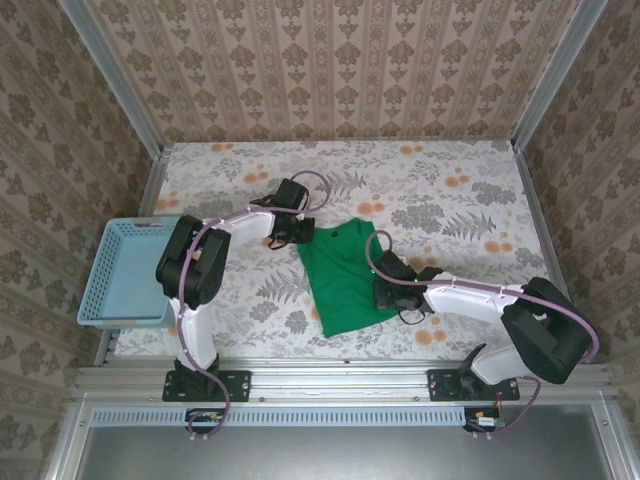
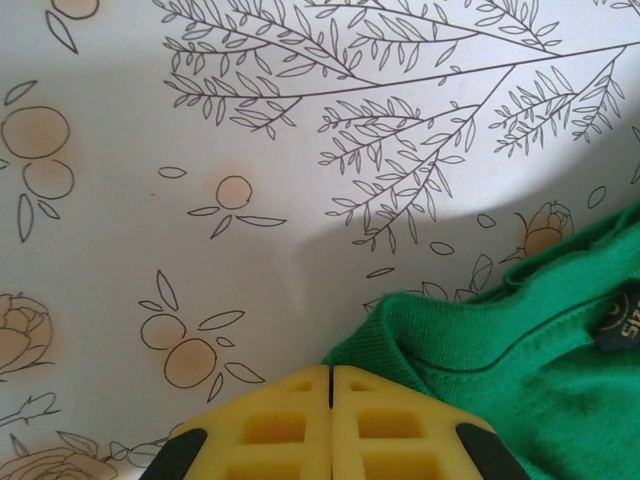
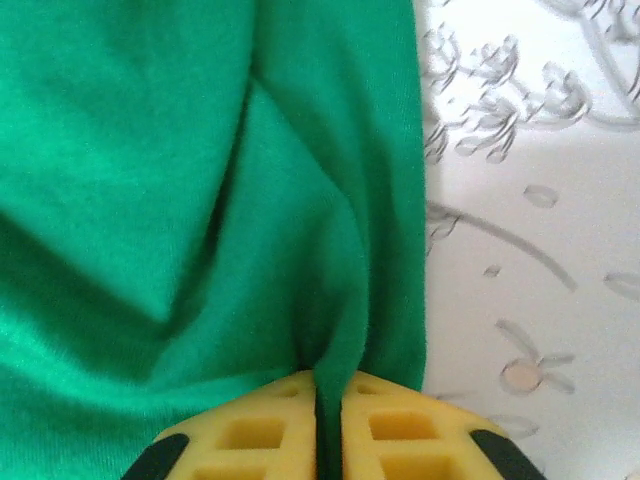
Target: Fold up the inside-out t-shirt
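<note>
Fingers (image 3: 250, 438) of my right gripper (image 3: 318, 392): pinched on a raised fold of green cloth.
Left gripper (image 2: 331, 385): pads flush together at the collar edge; cloth caught or not, I cannot tell.
Table (image 1: 450, 180): floral cover.
Inside-out t-shirt (image 1: 345, 275): green, lying mid-table between my arms.
Basket (image 1: 125, 265): light blue, at the left edge, well apart from the shirt.
Neck label (image 2: 620, 325): dark, facing up.

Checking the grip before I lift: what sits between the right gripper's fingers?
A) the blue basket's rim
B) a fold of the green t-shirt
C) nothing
B: in the right wrist view, a pinched fold of the green t-shirt runs down into the shut right gripper.
</note>
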Controlling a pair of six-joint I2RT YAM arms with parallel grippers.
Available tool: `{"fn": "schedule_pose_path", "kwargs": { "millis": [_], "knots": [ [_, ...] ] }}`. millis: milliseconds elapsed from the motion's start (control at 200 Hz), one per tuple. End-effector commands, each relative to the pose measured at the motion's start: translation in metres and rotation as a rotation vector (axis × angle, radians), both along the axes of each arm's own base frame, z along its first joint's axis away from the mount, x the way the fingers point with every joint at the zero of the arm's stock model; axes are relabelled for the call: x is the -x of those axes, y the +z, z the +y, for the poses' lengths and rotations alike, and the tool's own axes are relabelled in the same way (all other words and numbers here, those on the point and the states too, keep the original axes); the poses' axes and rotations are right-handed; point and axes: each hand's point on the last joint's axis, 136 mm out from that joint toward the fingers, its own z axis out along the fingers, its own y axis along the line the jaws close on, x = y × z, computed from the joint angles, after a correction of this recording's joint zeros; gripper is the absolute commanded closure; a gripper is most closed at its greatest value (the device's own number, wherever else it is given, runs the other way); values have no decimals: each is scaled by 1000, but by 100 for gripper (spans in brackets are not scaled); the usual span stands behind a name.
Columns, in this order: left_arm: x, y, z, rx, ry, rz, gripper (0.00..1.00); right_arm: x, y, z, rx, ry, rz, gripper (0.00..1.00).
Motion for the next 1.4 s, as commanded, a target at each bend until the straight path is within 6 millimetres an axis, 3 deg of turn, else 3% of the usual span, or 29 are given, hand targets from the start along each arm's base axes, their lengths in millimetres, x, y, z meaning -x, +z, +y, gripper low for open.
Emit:
{"fn": "schedule_pose_path", "kwargs": {
  "millis": [0,130,240,340,460,545,715,875,1070,1395],
  "knots": [
    [-12,-1,6,-12,36,-5,93,17,6,-3,8,-26,5,90],
    [-14,1,3,-2,29,-6,93,30,1,-4,-14,-49,19,89],
    [-11,7,-6,18,-6,-12,90,25,17,-8,-5,-50,-14,72],
    [-7,13,-15,21,-43,-26,87,0,48,-13,-28,-71,-82,54],
    [-3,17,-18,33,-46,-23,82,-46,76,-16,-122,-115,-133,50],
    [0,23,-13,19,-27,-18,75,-77,83,-13,-142,-121,-132,50],
    [11,44,29,-30,120,37,51,-125,66,-6,-117,-138,-72,50],
    [23,59,47,29,188,7,41,-151,47,7,-111,-127,-24,52],
    [34,40,34,134,174,68,41,-165,29,15,-111,-129,15,52],
    [30,24,0,239,109,105,53,-168,17,23,-124,-117,41,53]
  ]
}}
